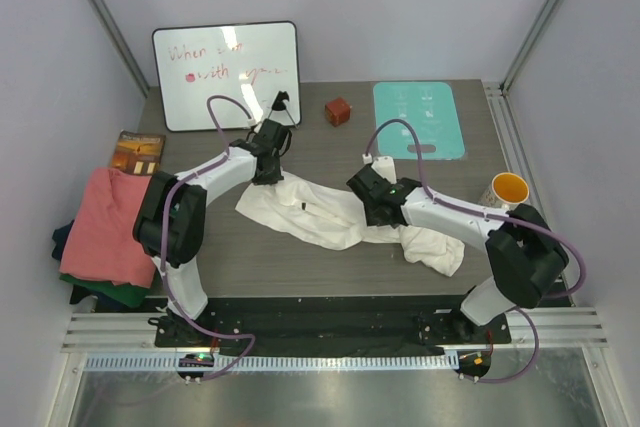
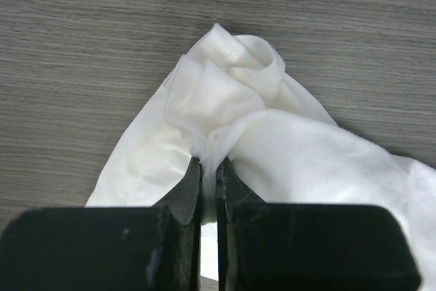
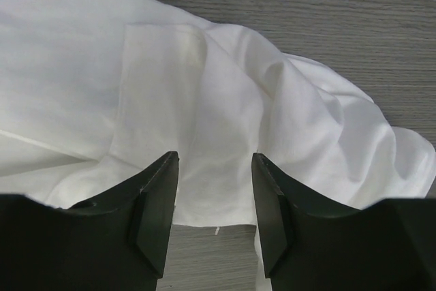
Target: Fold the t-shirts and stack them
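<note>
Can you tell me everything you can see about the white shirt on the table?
The white t-shirt is soft, plain cloth, crumpled into a long rumpled band across the middle of the grey table, not yet folded. The left gripper is shut on a bunched bit at its left end, where a stitched hem shows. The right gripper is open over its middle.

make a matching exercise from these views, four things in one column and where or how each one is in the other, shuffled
Column one:
1. left gripper
2. right gripper
3. salmon-pink t-shirt
4. cup

Column two:
a. open, over the white t-shirt
b. at the left edge of the table
c. orange-yellow inside, near the table's right edge
d. shut on a bunched part of the white t-shirt

Pairs: 1-d, 2-a, 3-b, 4-c
</note>
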`<state>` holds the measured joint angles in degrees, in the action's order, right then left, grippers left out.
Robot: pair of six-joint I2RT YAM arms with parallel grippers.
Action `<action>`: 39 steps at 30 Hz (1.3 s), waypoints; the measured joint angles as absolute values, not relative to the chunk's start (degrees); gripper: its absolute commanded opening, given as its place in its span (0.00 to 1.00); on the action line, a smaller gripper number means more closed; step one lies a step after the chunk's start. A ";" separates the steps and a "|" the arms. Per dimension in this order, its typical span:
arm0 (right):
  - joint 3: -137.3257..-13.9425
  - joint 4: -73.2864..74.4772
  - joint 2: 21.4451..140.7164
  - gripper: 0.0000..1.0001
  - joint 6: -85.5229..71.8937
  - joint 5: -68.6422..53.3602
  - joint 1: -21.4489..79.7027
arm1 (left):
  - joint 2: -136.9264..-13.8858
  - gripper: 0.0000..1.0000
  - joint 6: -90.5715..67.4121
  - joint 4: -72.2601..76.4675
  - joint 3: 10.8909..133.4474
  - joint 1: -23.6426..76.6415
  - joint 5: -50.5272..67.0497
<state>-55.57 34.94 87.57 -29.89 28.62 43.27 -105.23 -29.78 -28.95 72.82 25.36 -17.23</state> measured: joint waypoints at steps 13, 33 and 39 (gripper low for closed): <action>-58.06 34.26 97.36 0.20 -28.69 28.51 42.63 | -105.23 0.00 -29.74 -28.93 72.82 25.36 -16.23; -61.54 43.66 79.59 0.01 -28.21 33.30 42.52 | -100.18 0.00 -29.78 -30.02 71.94 25.36 -12.10; -68.84 48.14 61.73 0.01 -27.22 36.93 42.52 | -84.38 0.00 -30.70 -32.29 71.37 25.39 -12.91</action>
<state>-68.84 48.14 61.73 -27.22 36.93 42.52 -84.38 -30.70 -32.29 71.37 25.39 -12.91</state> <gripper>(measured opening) 0.028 0.036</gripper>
